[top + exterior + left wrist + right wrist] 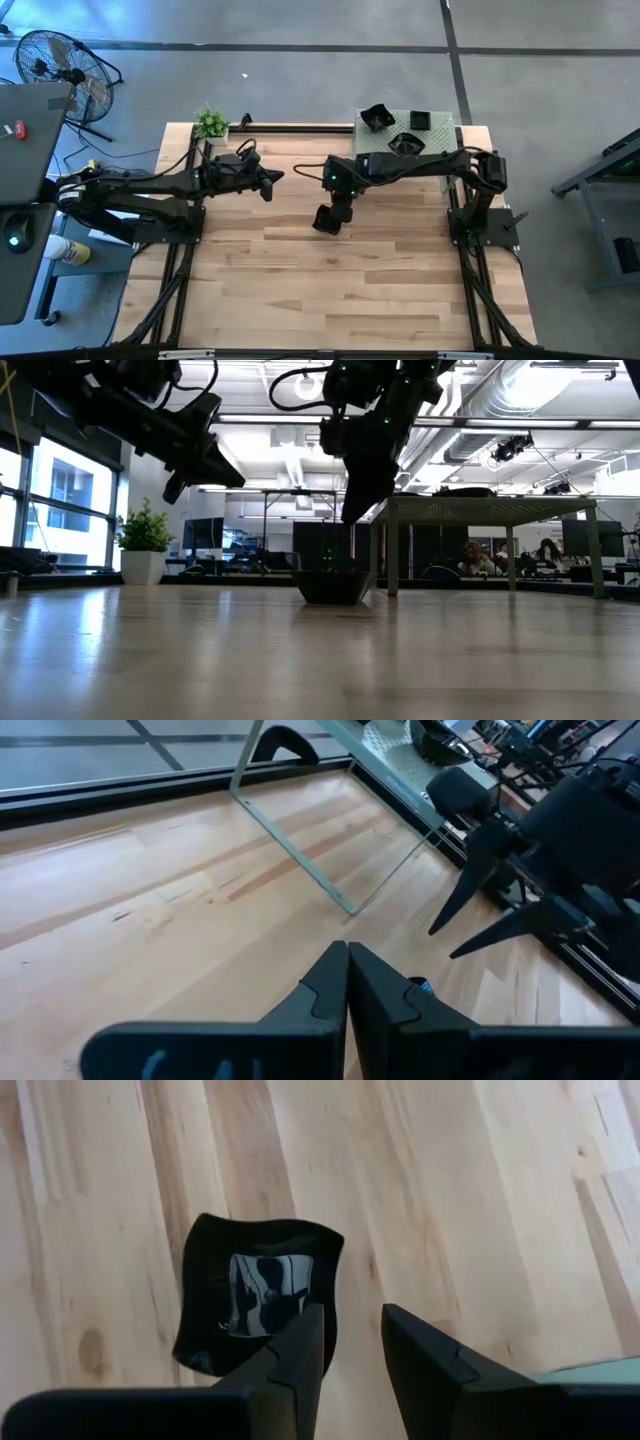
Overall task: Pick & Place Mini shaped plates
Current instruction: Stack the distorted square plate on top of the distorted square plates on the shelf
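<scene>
The right end effector (pixel 327 222) is hanging over the middle of the light wooden bench (pixel 330 300), and its two dark fingers (pixel 300 1345) are standing apart with a clear gap between them; they are holding nothing. Directly under it, a small glossy black square plate with curved edges (pixel 255 1295) is lying flat on the wood. In the right wrist view, one finger is overlapping the near edge of this plate, but the low view is showing the end effector raised above the plate (pixel 333 585), not touching it.

The left end effector (pixel 268 185) is waiting above the far left part of the bench, near a small green plant in a white pot (pixel 211 124). Its fingers (pixel 345 985) are pressed together, with nothing between them.

At the far right corner, a pale green perforated stand on thin legs (pixel 440 135) is carrying three more small glossy black plates: a wavy-edged one (pixel 376 117) on the left, a small square one (pixel 420 119) beside it, and a third one (pixel 405 143) nearer to the bench centre. The right arm is reaching from its base at the right side, passing just in front of this stand.

A black floor fan (pixel 50 60) is standing on the grey floor beyond the far left corner of the bench. In the low view, a person (pixel 478 560) is sitting in the room far behind the stand.
</scene>
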Controlling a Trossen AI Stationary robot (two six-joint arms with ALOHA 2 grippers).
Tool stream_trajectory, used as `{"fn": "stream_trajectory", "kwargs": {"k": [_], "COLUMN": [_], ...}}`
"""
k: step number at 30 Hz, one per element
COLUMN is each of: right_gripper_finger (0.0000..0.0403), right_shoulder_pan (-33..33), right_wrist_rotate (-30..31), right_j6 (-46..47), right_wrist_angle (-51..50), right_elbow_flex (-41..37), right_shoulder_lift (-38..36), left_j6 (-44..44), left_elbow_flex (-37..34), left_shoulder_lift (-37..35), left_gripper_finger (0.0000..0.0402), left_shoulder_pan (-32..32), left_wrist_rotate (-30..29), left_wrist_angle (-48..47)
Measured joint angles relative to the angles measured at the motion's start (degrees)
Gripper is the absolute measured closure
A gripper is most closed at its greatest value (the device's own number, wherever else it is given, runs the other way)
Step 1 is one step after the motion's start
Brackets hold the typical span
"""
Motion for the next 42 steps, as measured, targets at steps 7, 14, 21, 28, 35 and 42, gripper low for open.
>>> {"fn": "stream_trajectory", "kwargs": {"k": [7,14,21,28,35,42], "right_gripper_finger": [0.0304,0.0286,0.0289,0.0382,0.0350,0.0275], "right_shoulder_pan": [0.0,0.1,0.8,1.0,1.1,1.1], "right_wrist_rotate": [-0.4,1.1,1.7,-2.0,-4.9,-5.2], "right_j6": [1.7,3.3,1.1,-6.5,-6.8,-7.9], "right_wrist_angle": [-0.4,-0.2,-1.0,-7.7,-8.9,-4.8], "right_elbow_flex": [-0.3,-0.3,9.5,19.1,13.3,6.0], "right_shoulder_lift": [-2.8,-9.5,-10.7,-1.7,2.6,3.3], "left_j6": [0.1,0.1,0.1,0.1,0.1,0.1], "left_elbow_flex": [0.0,0.0,0.0,0.0,0.0,0.0], "left_shoulder_lift": [0.0,0.0,0.0,0.0,0.0,0.0], "left_gripper_finger": [0.0397,0.0397,0.0397,0.0397,0.0397,0.0397], "left_shoulder_pan": [0.0,0.0,0.0,0.0,0.0,0.0], "left_wrist_rotate": [0.0,0.0,0.0,-0.4,-0.5,-0.5], "left_wrist_angle": [0.1,0.2,0.1,0.0,-0.2,-0.2]}}
